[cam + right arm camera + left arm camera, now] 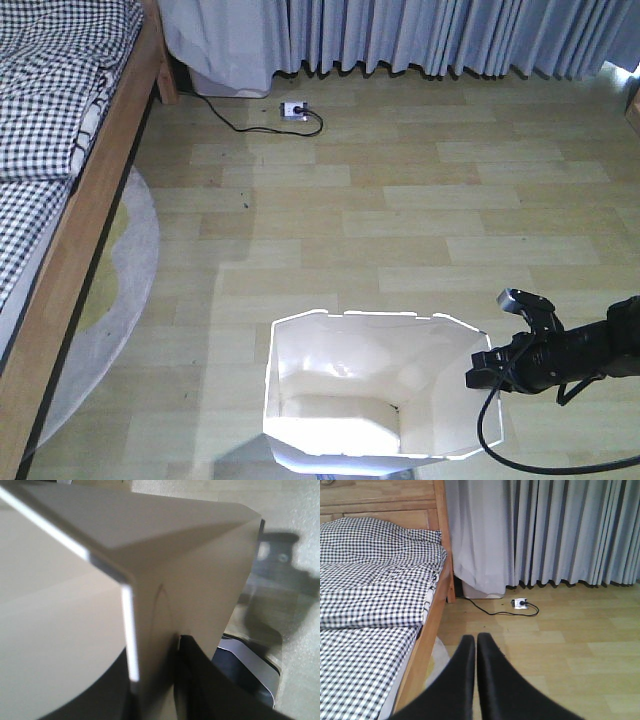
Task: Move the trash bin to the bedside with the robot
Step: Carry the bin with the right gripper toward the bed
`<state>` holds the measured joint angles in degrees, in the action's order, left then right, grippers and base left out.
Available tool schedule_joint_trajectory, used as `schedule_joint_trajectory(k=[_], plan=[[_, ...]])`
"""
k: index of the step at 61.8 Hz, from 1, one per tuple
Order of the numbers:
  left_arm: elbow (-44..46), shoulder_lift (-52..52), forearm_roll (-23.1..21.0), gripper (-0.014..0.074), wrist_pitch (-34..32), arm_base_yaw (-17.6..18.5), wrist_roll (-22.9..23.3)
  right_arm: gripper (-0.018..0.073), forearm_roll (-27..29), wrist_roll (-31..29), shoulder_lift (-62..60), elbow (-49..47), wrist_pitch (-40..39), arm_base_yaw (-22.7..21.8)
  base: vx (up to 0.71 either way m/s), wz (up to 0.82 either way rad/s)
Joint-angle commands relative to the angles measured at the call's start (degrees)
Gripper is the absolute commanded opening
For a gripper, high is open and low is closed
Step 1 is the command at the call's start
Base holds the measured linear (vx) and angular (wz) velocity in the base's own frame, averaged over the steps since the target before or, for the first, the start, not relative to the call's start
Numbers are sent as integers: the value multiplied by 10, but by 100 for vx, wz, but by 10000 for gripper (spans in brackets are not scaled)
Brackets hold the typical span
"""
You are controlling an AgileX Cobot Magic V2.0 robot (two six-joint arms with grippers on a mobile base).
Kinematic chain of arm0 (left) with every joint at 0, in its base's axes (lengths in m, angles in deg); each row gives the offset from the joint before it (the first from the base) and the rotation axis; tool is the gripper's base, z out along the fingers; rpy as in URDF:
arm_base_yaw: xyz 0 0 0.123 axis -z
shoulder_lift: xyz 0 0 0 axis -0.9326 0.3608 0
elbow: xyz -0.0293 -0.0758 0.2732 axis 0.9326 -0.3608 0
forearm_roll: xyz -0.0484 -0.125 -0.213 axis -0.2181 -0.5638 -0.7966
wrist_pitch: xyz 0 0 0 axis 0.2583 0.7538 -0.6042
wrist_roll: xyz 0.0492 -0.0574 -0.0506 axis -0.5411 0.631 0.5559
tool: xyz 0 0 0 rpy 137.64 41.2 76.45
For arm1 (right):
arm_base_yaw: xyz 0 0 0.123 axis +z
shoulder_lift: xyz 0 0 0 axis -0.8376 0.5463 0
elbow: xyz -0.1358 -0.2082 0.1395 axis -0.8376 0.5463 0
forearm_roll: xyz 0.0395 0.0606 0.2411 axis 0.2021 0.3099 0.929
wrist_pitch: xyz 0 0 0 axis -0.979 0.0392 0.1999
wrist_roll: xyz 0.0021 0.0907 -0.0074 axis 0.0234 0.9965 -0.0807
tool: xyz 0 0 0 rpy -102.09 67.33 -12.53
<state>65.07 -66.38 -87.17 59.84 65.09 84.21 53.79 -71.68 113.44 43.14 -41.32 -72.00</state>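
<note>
White trash bin (340,375) is pinched at its rim by the right gripper (481,372); the left gripper (476,675) is closed and empty. Gripping step, I judge: the bin is still standing on the floor

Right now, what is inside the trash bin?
The trash bin looks empty: only bare cream walls and a sunlit bottom show. Its near wall hides the closest strip of bottom. The right gripper pinches the right rim.

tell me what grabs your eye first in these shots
The white trash bin sits open on the wood floor at the bottom of the front view, with the right fingers pinching its right-hand wall. The bed with black-and-white checked bedding runs along the left, and the left fingers are pressed together, empty.
</note>
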Motion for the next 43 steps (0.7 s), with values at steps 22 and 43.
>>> schedule_joint_trajectory(k=[22, 43], plan=[[-11, -9, -2, -6, -41, 0, 0, -6, 6, 0, -39, -1, 139, -2, 26, -1], [-11, -9, -2, -6, -41, 0, 0, -6, 6, 0, -39, -1, 139, -2, 28, 6]])
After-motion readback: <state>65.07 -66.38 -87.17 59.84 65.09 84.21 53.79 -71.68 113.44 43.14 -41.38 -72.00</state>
